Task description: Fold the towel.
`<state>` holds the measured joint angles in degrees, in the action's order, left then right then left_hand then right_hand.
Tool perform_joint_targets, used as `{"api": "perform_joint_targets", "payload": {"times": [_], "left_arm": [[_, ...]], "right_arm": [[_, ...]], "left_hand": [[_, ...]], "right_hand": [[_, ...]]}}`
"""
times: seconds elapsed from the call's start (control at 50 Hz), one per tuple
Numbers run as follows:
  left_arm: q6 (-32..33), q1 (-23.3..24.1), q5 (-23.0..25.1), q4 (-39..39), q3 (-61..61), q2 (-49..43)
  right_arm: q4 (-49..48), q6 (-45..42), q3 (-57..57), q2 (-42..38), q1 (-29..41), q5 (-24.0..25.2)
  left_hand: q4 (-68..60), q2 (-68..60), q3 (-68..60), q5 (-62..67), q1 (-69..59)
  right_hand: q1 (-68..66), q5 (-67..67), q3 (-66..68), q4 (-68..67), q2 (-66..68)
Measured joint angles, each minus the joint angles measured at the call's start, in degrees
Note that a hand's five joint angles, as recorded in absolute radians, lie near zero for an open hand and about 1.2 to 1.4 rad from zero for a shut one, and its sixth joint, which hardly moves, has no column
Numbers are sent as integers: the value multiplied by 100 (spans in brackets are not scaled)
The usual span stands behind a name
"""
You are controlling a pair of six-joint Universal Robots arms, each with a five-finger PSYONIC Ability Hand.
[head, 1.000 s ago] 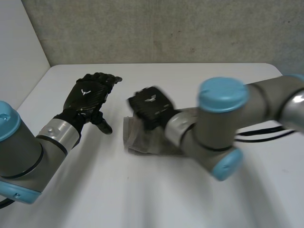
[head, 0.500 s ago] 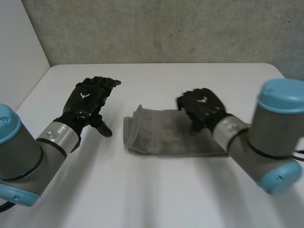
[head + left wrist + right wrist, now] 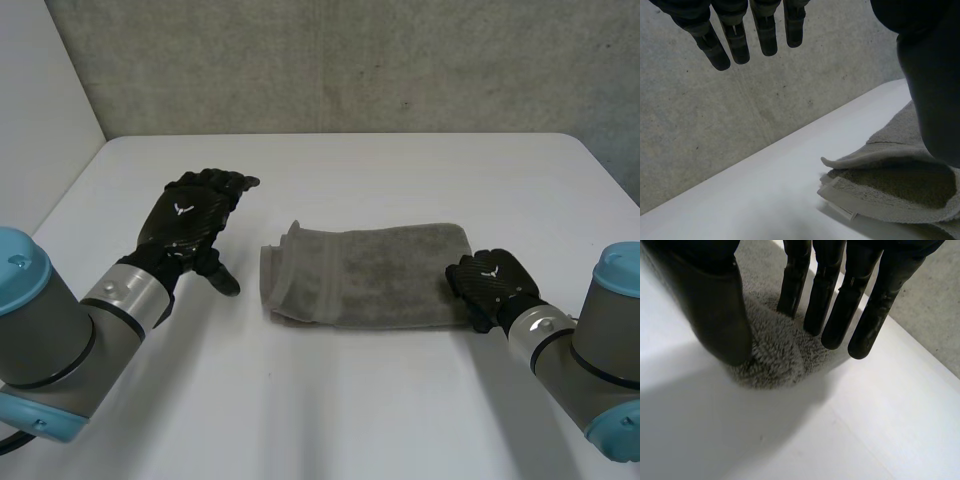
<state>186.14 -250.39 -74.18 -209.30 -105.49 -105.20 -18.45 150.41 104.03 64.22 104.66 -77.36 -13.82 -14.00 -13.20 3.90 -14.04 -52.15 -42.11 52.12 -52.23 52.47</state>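
At the right hand's (image 3: 487,283) fingertips: the near corner of one short end of the towel (image 3: 370,270). The towel lies as a long grey strip, already doubled, flat on the white table (image 3: 340,410) between the two hands.

Right hand: fingers (image 3: 840,305) partly curled down over the pile. The thumb (image 3: 710,305) is set down at the corner's other side, with the cloth under the palm. Nothing is pinched that I can see, so I read the hand as half open and merely resting on the terry.

Left hand (image 3: 190,215): fingers straight, hovering beside the towel's other end and apart from it, holding nothing.

Risks, as I judge them:
- If the right hand closes here, it may catch only the top layer. The strip would then peel open rather than fold over.
- The end beside the left hand has a loose lip (image 3: 840,162) curling up (the layers there look uneven). A pull from the right hand could slide the whole strip and splay that end, since nothing pins it.
- A grip on one corner alone would likely skew the fold.
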Motion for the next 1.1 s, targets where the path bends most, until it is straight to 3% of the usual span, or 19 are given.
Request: {"api": "perform_joint_targets", "payload": {"times": [0.06,0.1,0.3,0.4,0.48,0.6,0.64,0.72,0.76,0.9,1.1], "left_arm": [[1,3,0,-23,-15,0],[1,5,0,-30,-22,1],[-2,15,-5,-35,65,36],[-12,24,-21,-31,200,72],[-23,32,-42,-34,344,146],[-134,34,-60,-39,512,236],[-191,33,-62,-39,546,247],[-385,33,-63,-41,645,236],[-438,42,-64,-41,680,213],[-504,160,-76,-36,865,-23],[-569,721,-387,29,1318,-901]], "right_arm": [[8,-71,-34,-84,-34,-2],[13,-100,-82,-122,-51,-6],[85,-287,-972,-120,305,-104],[126,-462,-1782,-241,1256,-112],[341,-651,-2489,-673,2264,-52],[793,-1023,-3100,-1390,3156,15],[865,-1093,-3164,-1505,3252,15],[995,-1190,-3187,-1644,3351,-21],[1001,-1146,-3126,-1571,3312,-39],[963,-515,-2725,-918,2861,-65],[994,1322,-2271,-7,1919,-49]], "left_hand": [[-3,0,0,0,0],[-3,0,0,0,0],[-3,0,0,0,0],[-3,0,0,0,0],[-3,0,0,0,0],[-3,0,0,0,0],[-3,0,0,0,0],[-3,0,0,0,0],[-3,0,0,0,0],[-3,0,0,0,0],[-3,0,0,0,0]], "right_hand": [[-1831,-1892,1861,-1878,1794],[-2041,-2367,2370,-2380,2150],[-2137,-2399,2436,-2443,2150],[-2156,-2409,2436,-2449,2205],[-2157,-2409,2436,-2456,2217],[-2119,-2394,2396,-2443,2178],[-1185,-1437,1523,-1501,1302],[2932,2908,-2710,2723,-3040],[3627,3810,-3619,3634,-3748],[3891,3868,-3812,3786,-3858],[3894,3868,-3812,3787,-3858]]}}
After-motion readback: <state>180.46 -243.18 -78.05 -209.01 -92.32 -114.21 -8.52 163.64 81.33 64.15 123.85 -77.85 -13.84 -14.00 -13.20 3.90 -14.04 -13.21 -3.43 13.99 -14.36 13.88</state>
